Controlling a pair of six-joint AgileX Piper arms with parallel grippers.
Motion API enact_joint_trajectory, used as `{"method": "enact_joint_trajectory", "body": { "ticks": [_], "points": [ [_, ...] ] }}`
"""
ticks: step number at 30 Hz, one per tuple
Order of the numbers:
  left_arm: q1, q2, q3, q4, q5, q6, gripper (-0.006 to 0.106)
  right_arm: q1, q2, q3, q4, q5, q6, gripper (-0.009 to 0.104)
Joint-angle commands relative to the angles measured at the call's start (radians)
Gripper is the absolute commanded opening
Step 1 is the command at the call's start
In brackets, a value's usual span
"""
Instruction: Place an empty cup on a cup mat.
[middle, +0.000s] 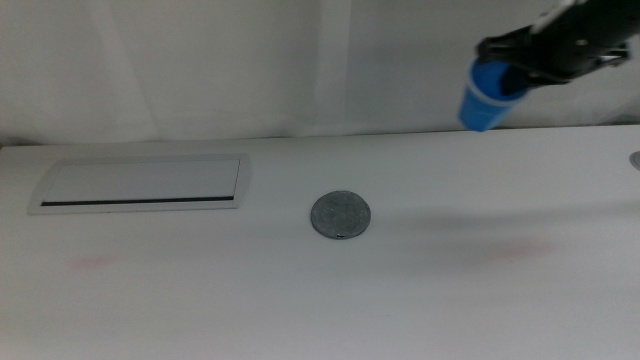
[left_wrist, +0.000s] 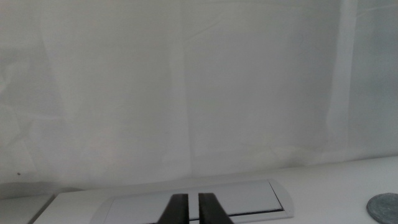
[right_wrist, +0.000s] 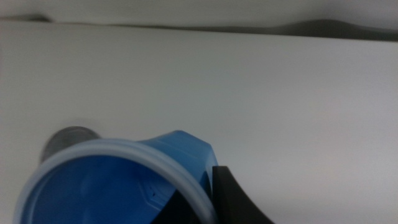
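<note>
Blue cup (middle: 484, 99) gripped aloft by right claw (middle: 515, 75), well apart from cup mat (middle: 340, 215); left claw (left_wrist: 187, 208) closed.

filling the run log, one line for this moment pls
right gripper: holds cup aloft | cup mat: bare | left gripper: shut, waiting

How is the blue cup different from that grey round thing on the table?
The cup is bright blue with a pale rim; the cup mat is mottled grey. The cup is a tapered, hollow vessel, while the mat is a flat disc. The cup hangs tilted in the air, gripped by the right hand, off to the right of the mat, which lies on the table. Both are round. The left hand waits shut near the white panel.
</note>
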Motion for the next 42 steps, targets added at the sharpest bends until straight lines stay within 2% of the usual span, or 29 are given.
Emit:
{"method": "enact_joint_trajectory", "body": {
  "ticks": [1,8,20,29,42],
  "points": [
    [0.002,-0.011,0.039,-0.007,-0.009,-0.005,-0.003,0.057,0.053,-0.056,-0.01,0.015,0.017,-0.002],
    [0.002,-0.011,0.039,-0.007,-0.009,-0.005,-0.003,0.17,0.228,-0.239,-0.008,0.081,0.044,-0.002],
    [0.002,-0.011,0.039,-0.007,-0.009,-0.005,-0.003,0.248,0.514,-0.577,0.002,0.248,0.062,-0.002],
    [0.002,-0.011,0.039,-0.007,-0.009,-0.005,-0.003,0.27,0.589,-0.585,0.05,0.241,0.062,-0.002],
    [0.002,-0.011,0.039,-0.007,-0.009,-0.005,-0.003,0.311,0.621,-0.583,0.033,0.261,0.06,-0.002]
  ]
}}
